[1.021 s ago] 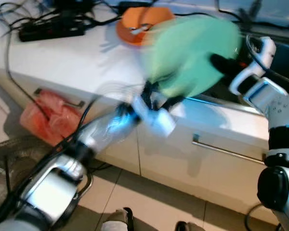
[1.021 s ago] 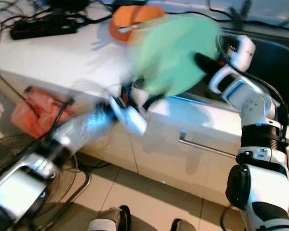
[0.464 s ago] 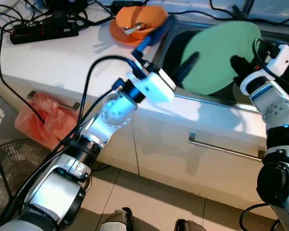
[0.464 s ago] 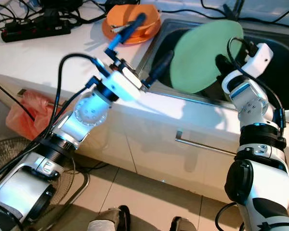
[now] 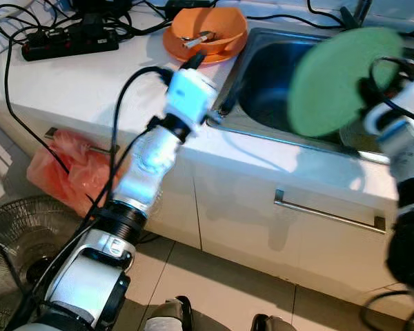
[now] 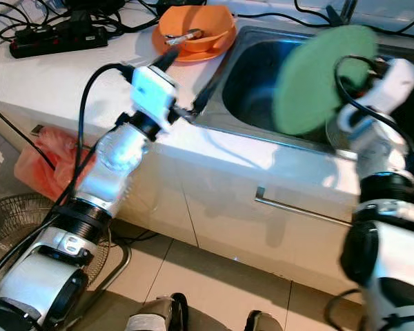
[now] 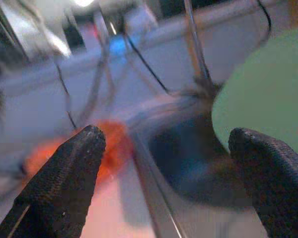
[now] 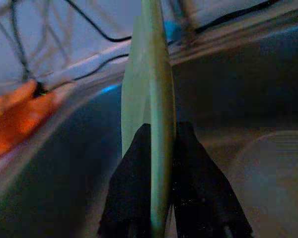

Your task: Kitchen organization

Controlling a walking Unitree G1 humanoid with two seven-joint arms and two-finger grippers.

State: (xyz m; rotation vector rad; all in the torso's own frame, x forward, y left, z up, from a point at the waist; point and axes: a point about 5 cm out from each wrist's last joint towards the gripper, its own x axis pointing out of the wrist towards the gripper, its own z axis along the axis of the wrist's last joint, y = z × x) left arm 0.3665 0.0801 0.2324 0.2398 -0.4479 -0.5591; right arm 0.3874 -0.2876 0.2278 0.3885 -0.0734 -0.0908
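- White desk (image 5: 90, 83) runs along the kitchen, with a steel sink (image 5: 276, 103) set into it and cabinet doors below.
- Right end effector (image 8: 161, 148) is clenched on the rim of a green plate (image 5: 341, 79), 1 black finger on each face; the plate stands on edge above the sink.
- Left end effector (image 7: 164, 163) is released, its 2 fingers (image 7: 64, 173) spread wide, reaching over the desk edge just beside the sink's left rim.
- Orange bowl (image 6: 193, 27) sits on an orange plate at the back of the desk, left of the sink, with utensils in it.
- Black power strip (image 5: 69, 43) and cables lie at the desk's far left.
- Red plastic bag (image 5: 65, 169) hangs at a cabinet; a fan (image 5: 14, 241) stands on the tiled floor.
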